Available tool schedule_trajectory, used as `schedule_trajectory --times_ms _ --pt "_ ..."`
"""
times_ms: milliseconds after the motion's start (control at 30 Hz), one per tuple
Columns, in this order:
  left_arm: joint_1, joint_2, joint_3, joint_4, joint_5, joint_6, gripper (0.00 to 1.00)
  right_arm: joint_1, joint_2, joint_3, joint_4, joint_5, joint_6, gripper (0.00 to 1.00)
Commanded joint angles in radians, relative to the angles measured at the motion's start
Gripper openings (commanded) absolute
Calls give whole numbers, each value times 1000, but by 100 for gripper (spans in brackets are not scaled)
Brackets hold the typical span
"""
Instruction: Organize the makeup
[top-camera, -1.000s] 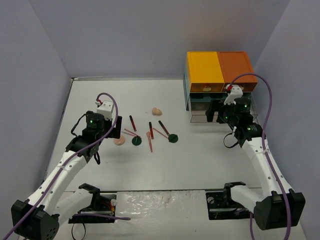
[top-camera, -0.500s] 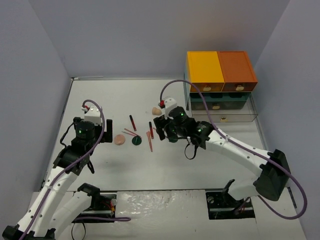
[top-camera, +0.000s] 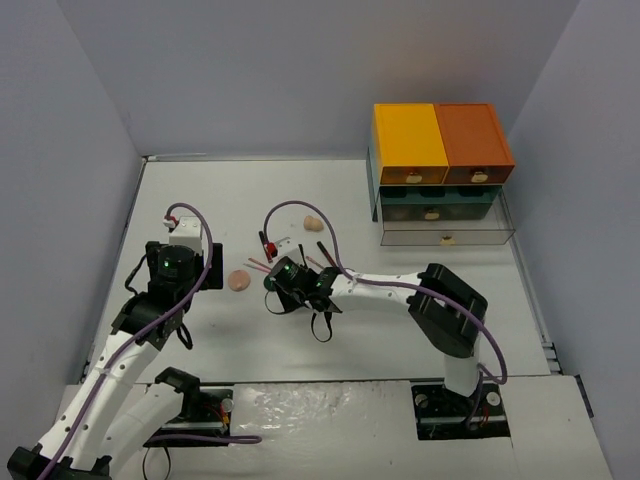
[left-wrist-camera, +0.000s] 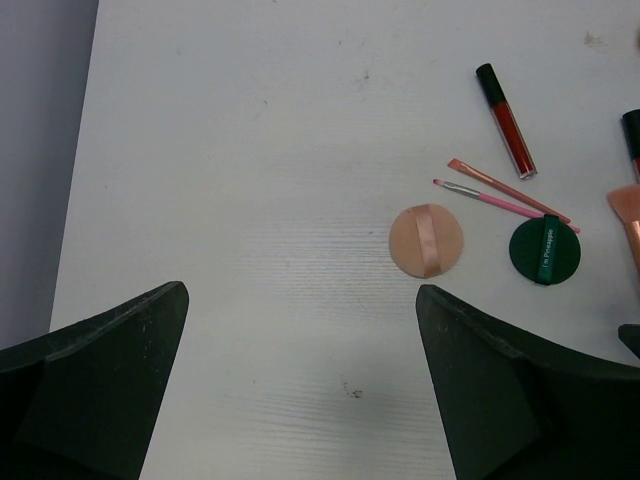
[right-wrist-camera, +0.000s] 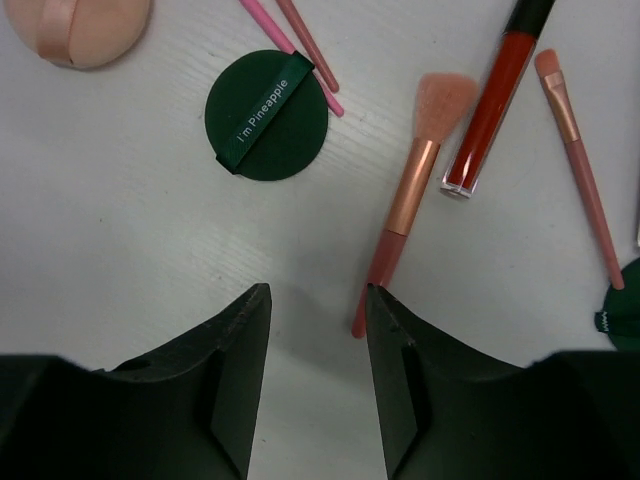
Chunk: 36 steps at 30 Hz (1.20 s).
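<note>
The right gripper (right-wrist-camera: 317, 298), jaws narrowly apart and empty, hangs over makeup on a white table (right-wrist-camera: 120, 260): a pink copper-handled brush (right-wrist-camera: 402, 205), a round dark green puff (right-wrist-camera: 267, 116) and a red gloss tube (right-wrist-camera: 490, 110). The left gripper (left-wrist-camera: 300, 290) gapes wide and empty near a round peach puff (left-wrist-camera: 428, 240).

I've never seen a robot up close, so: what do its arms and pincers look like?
The left arm and right arm are white tubes joined by black housings, each with a green light and a looping purple cable. The left gripper and right gripper have chunky matte-black fingers.
</note>
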Motion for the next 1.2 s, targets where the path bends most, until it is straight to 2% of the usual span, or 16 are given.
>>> schedule_trajectory --times_ms 0,267,567,733,833,1000,1167 --pt "1 3 31 48 -23 -4 97 6 42 59 65 126 111 36" --pt "1 4 28 51 -8 2 97 5 56 38 63 207 135 35" --pt "1 16 28 54 -3 13 97 -18 113 43 63 185 144 30" --pt "1 19 29 55 -3 18 97 -22 141 34 63 170 148 17" --pt "1 22 28 57 -3 21 97 -20 138 19 63 163 152 3" --pt "1 26 28 60 -2 23 97 -20 19 7 61 165 122 0" --pt "1 28 28 60 1 23 97 -41 -192 42 22 187 -11 0"
